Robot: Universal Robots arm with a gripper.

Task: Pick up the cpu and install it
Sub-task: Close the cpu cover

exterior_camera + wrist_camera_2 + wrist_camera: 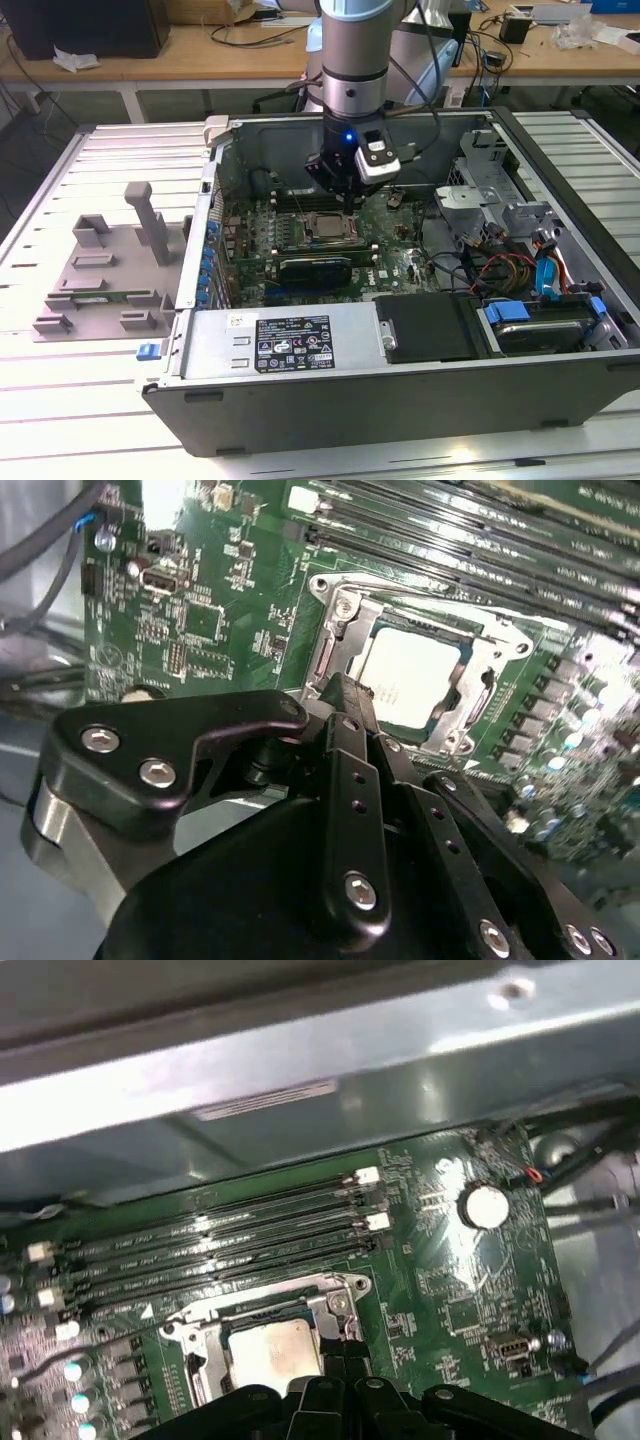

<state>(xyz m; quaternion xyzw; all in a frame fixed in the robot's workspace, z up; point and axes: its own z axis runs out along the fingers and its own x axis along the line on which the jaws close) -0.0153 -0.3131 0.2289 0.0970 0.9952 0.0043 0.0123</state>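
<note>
The cpu (pixel 410 675) lies flat in the metal-framed socket (pixel 345 605) on the green motherboard (pixel 200 620), inside the open computer case (pixel 400 400). The gripper (pixel 338 688) hangs just above the socket's edge, beside the cpu rather than over its middle. Its fingers are drawn together, with nothing held between them.

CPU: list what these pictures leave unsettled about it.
- Second wrist view: a corner of the cpu, hidden behind the end effector.
- First wrist view: one edge, covered by the end effector.
- Exterior view: whether the end effector touches it; too small to tell.
</note>
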